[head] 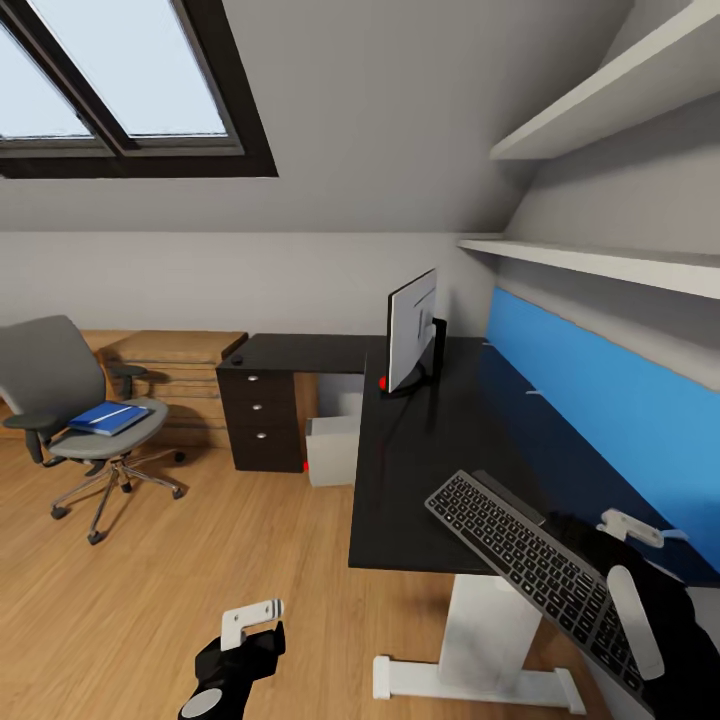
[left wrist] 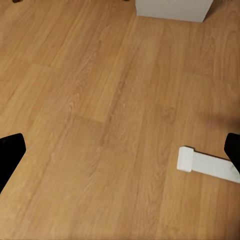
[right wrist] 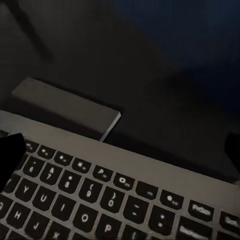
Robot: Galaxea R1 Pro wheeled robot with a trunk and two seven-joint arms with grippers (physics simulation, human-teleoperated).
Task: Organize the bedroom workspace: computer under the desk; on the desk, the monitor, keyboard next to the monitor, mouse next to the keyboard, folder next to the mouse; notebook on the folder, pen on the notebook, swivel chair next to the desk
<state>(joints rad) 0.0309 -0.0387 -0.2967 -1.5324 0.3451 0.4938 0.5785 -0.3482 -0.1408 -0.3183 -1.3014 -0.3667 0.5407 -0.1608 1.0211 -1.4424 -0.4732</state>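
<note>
R tool [head: 640, 575] clamps keyboard [head: 540, 565], tilted above desk [head: 420, 480]; L tool [head: 250, 625] open, well above floor.

Black arms w/ black gripper [head: 252, 620] fingers, grey trim.

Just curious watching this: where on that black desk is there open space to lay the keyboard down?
The desk top is bare between the monitor and the keyboard, out to its front edge and the blue wall panel. The corner wing has only the mouse. It is only partly taken up at the near end, where the right claw holds the keyboard over the notebook.
</note>
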